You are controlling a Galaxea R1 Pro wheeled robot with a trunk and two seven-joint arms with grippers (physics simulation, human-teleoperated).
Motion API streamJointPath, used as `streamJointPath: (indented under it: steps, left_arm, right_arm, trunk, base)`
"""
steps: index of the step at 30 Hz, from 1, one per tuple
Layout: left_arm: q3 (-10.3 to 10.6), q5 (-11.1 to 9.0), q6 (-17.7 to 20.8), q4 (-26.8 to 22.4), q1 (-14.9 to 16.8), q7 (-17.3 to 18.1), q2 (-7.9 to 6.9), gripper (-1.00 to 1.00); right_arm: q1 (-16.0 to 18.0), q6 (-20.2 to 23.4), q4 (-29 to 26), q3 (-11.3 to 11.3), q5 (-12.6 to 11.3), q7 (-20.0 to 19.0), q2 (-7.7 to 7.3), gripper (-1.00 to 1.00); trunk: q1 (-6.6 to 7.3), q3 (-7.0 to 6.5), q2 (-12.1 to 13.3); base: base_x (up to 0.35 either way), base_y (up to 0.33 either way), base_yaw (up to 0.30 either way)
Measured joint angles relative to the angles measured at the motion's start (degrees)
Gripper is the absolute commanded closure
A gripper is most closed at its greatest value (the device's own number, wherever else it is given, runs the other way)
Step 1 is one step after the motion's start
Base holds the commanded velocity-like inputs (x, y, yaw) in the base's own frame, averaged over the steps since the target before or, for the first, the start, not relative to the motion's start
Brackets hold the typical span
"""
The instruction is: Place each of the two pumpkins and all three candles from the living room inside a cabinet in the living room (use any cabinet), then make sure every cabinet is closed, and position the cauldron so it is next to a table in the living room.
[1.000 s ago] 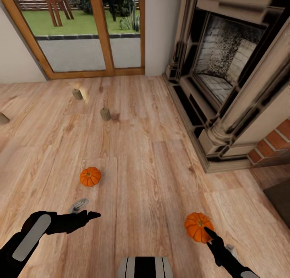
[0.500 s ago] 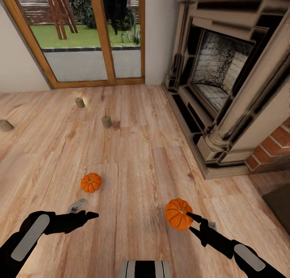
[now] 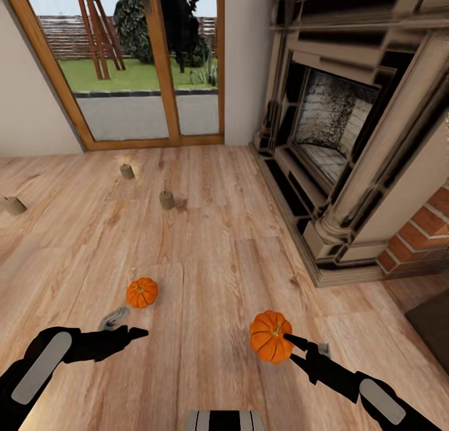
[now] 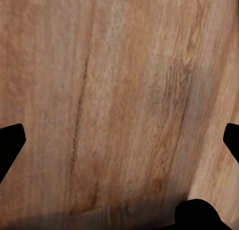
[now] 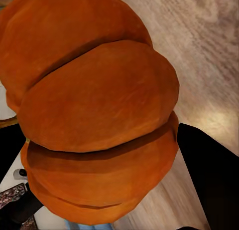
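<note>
the right gripper (image 3: 288, 347) pinched one pumpkin (image 3: 270, 336) clear of the floor (image 3: 212, 244), ready for carrying to a cabinet. the left gripper (image 3: 134, 334) hung empty, fingers spread, near the second pumpkin (image 3: 141, 292); three candles (image 3: 166, 199) stood beyond.

Two pumpkins, three candles

Pumpkins: one (image 3: 142, 292) on the floor, one (image 3: 270, 336) at the right arm. Candles: first (image 3: 14, 204), second (image 3: 127, 171), third (image 3: 166, 199), all on the floor.
</note>
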State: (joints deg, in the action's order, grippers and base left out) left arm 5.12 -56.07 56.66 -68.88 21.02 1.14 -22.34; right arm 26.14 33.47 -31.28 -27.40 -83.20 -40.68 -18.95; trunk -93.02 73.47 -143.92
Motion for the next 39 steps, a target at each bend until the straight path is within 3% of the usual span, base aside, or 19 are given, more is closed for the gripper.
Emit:
streamJointPath:
  steps: [4,9,19,28,39]
  left_arm:
    - [-0.7,0.2,0.0,0.2,0.0,0.0,0.05,-1.00]
    - [-0.9,0.1,-0.1,0.2,0.0,0.0,0.14,-1.00]
    - [-0.2,0.1,-0.4,0.2,0.0,-0.1,0.86,-1.00]
    - [-0.4,-0.3,-0.5,-0.5,-0.1,0.0,0.97,-1.00]
    - [-0.7,-0.3,-0.6,-0.1,0.0,0.1,0.77,-1.00]
  right_arm:
    - [0.0,-0.1,0.1,0.0,0.0,-0.1,-0.01,1.00]
    - [0.0,-4.5,0.2,-0.2,0.1,-0.3,0.19,1.00]
    - [0.0,-5.6,0.2,-0.4,0.2,-0.1,0.20,1.00]
    - [0.0,-9.1,0.3,-0.4,0.2,0.4,0.21,1.00]
    - [0.0,-9.7,0.3,-0.5,0.3,0.7,0.20,1.00]
  trunk:
    - [0.10,-0.89,0.1]
    - [0.23,-2.00,0.1]
    - [0.49,-4.21,0.3]
    - [0.49,-4.22,0.3]
    - [0.48,-4.22,0.3]
  base:
    - [0.000,0.000,0.000]
    - [0.000,0.000,0.000]
    - [0.000,0.000,0.000]
    - [0.000,0.097,0.000]
    - [0.000,0.231,0.001]
